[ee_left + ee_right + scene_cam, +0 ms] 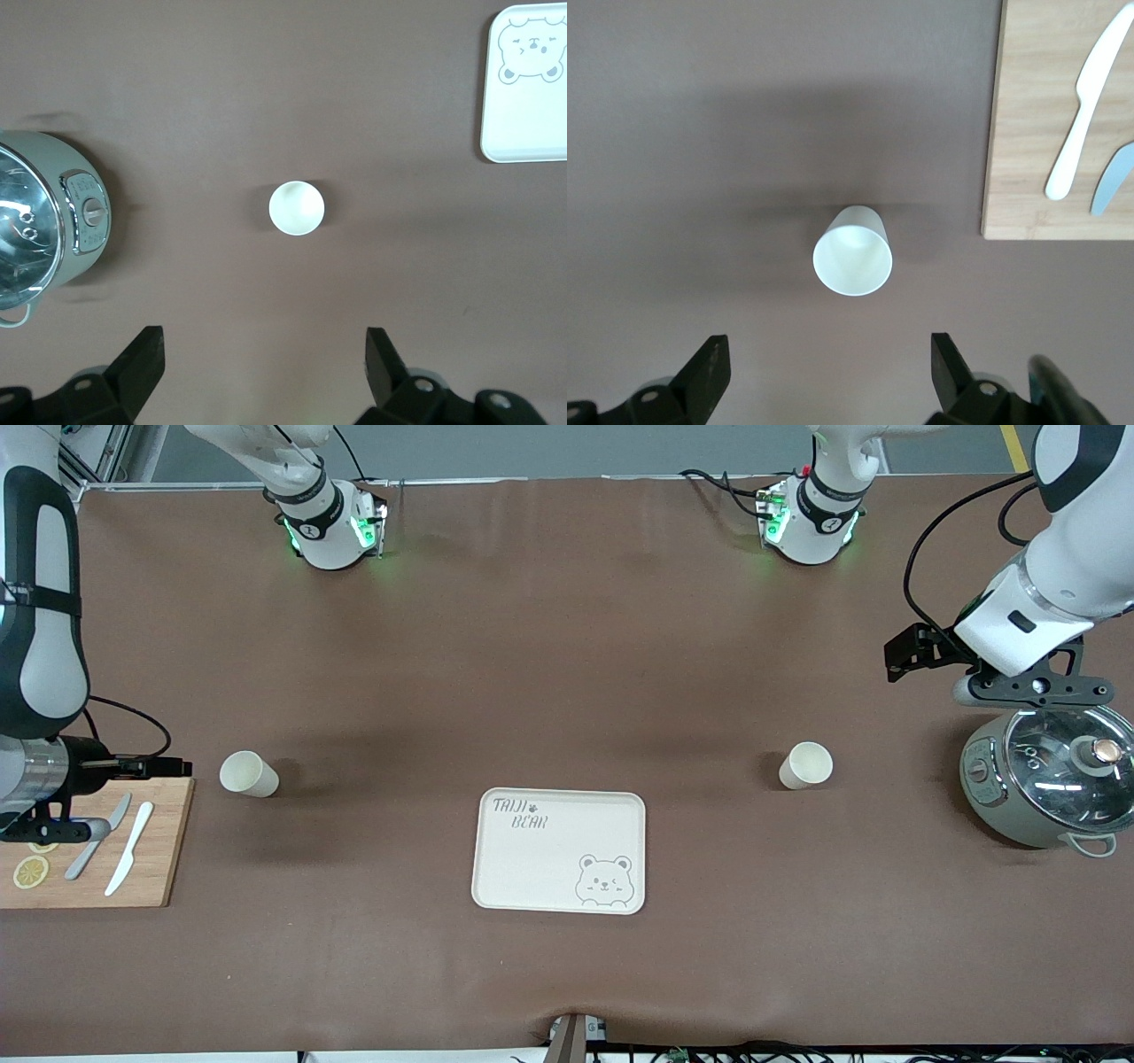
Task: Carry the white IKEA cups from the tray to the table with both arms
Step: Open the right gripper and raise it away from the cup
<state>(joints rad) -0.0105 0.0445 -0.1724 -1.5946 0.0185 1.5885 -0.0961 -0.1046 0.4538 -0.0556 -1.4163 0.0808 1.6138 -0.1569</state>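
Front view: two small cream-white tapered cups are standing on the brown table, one [249, 773] beside the wooden cutting board [151, 868], one [806, 765] near the grey-green cooker pot [1001, 797], the cream bear tray [560, 851] lying between them (slightly nearer the camera).

Left wrist view: the left gripper [264, 367] is hanging with fingers wide apart over bare table near its cup [297, 208].

Right wrist view: the right gripper [829, 372] is likewise gaping, empty, near its cup [852, 251].

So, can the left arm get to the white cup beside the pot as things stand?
Probably yes. The left gripper is open, up over the table by the pot, and the cup stands upright on bare table with nothing around it.
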